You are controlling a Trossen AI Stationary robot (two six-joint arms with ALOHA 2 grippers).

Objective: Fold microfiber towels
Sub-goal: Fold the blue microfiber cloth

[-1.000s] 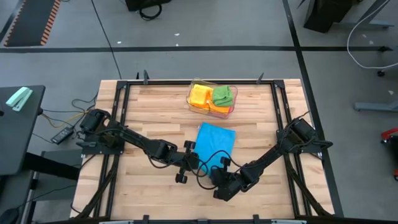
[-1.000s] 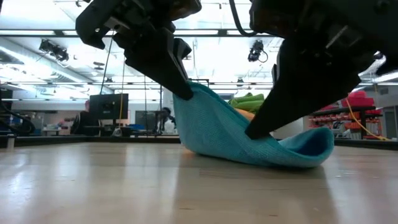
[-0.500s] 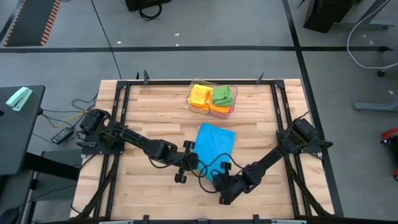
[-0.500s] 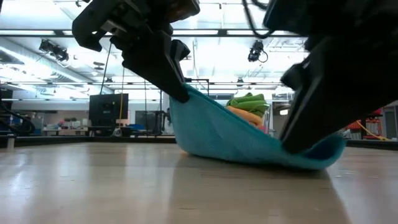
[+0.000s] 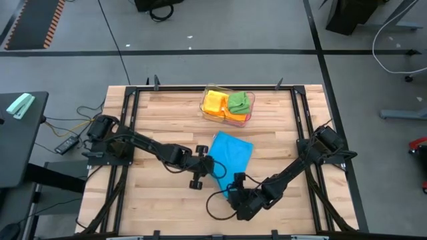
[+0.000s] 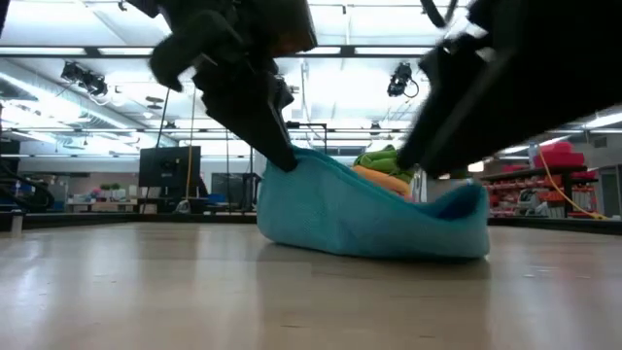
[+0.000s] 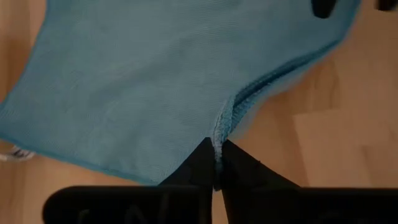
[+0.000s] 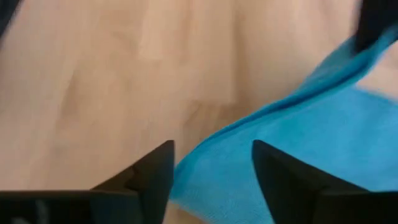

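Observation:
A blue microfiber towel [image 5: 231,152] lies at the table's middle, its far part flat on the wood and its near edge raised. My left gripper [image 5: 213,167] is shut on that edge at the towel's near left; in the low view its tips [image 6: 287,163] hold the towel's highest point. My right gripper [image 5: 233,189] stands open by the near right corner; in its wrist view the towel [image 8: 298,155] shows between and beyond its spread fingers [image 8: 154,171], apart from them. The corner [image 6: 474,199] stands curled up, free. My left gripper pinches the towel's hemmed edge [image 7: 219,138] between its two fingertips, where the cloth bunches into a small ridge. The fingers slant down from the table's left. That edge is lifted off the table, and the cloth slopes down from it to the part lying on the wood.
A clear tray [image 5: 227,117] at the table's far middle holds folded yellow, green [image 5: 239,101] and orange towels; they show behind the blue towel in the low view [image 6: 384,156]. Bare wood lies left, right and near of the towel.
My right gripper has opened, let go of the towel's near right corner, rolled, and risen a little. The freed corner has sprung back toward the left and stands curled up. My left gripper has kept its hold and shifted slightly toward the towel's middle.

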